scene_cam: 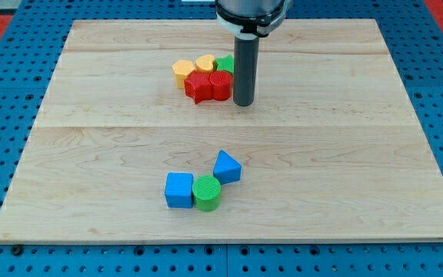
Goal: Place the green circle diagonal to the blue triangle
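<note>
While my tip [243,103] rests beside the red blocks [208,85], jawless, pinching nothing, the green circle [206,192] touches the blue triangle [227,167] diagonally.

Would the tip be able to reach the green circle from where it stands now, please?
Probably yes: my tip stands beside the upper cluster, and bare board lies between it and the green circle, which touches the blue cube and blue triangle.

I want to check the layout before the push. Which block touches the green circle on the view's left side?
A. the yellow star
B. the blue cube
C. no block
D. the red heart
B: the blue cube sits against the left side of the green circle.
</note>
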Controlling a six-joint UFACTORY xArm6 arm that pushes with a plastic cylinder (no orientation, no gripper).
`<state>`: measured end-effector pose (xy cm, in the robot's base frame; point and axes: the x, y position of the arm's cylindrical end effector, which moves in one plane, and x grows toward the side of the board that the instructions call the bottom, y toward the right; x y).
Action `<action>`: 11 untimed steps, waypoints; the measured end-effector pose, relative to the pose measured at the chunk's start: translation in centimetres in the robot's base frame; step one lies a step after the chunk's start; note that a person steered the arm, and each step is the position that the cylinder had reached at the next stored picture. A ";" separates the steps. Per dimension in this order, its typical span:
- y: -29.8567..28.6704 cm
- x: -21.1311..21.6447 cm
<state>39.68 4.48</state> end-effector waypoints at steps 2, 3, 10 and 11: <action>7.6 10.2; 5.0 15.1; -18.3 5.4; -22.4 5.3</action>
